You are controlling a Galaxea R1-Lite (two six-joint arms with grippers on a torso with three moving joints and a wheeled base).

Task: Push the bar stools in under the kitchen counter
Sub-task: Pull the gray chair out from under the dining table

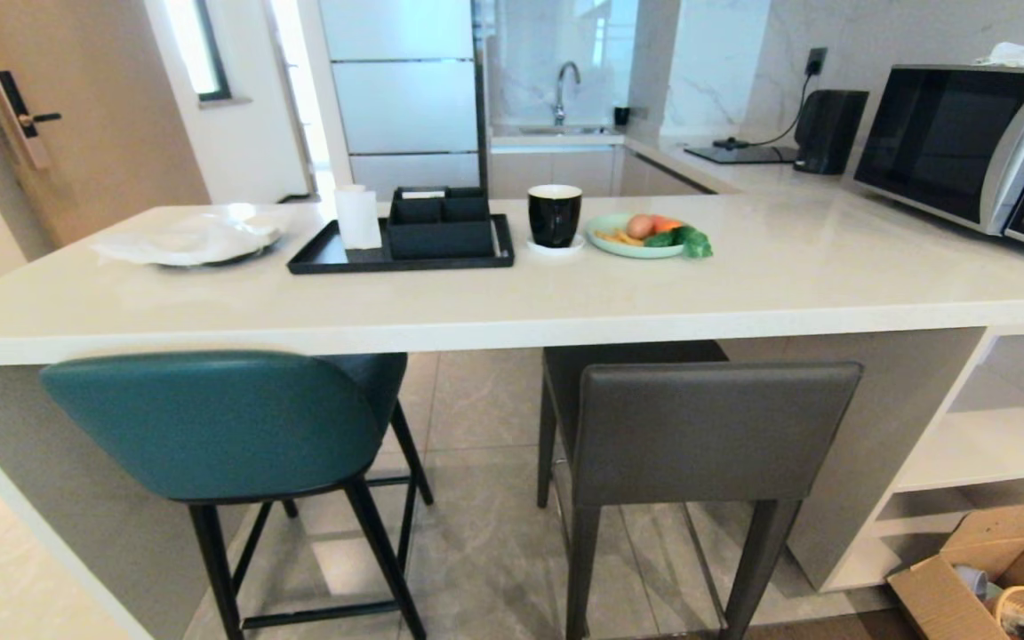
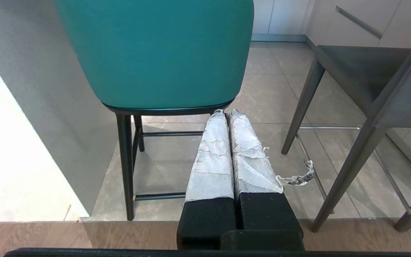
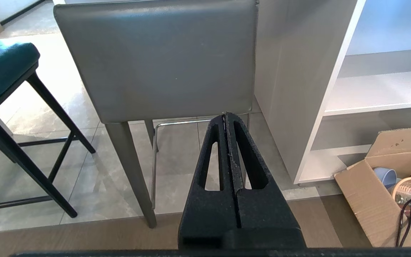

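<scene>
The teal bar stool point(image 1: 210, 422) stands at the left of the white kitchen counter point(image 1: 512, 311), its back just under the slab's front edge. The dark grey stool point(image 1: 708, 431) stands to its right, its back a little proud of the edge. Neither arm shows in the head view. My left gripper point(image 2: 227, 113), wrapped in white tape, is shut and empty, its tips just below the teal stool's back point(image 2: 155, 53). My right gripper point(image 3: 225, 115), black, is shut and empty, its tips at the lower edge of the grey stool's back point(image 3: 159, 60).
On the counter lie a black tray point(image 1: 401, 249), a black mug point(image 1: 554, 215), a plate of food point(image 1: 645, 236) and a microwave point(image 1: 974, 151). White open shelves point(image 1: 983, 444) close the counter's right end. An open cardboard box point(image 1: 992, 569) sits on the floor beside them.
</scene>
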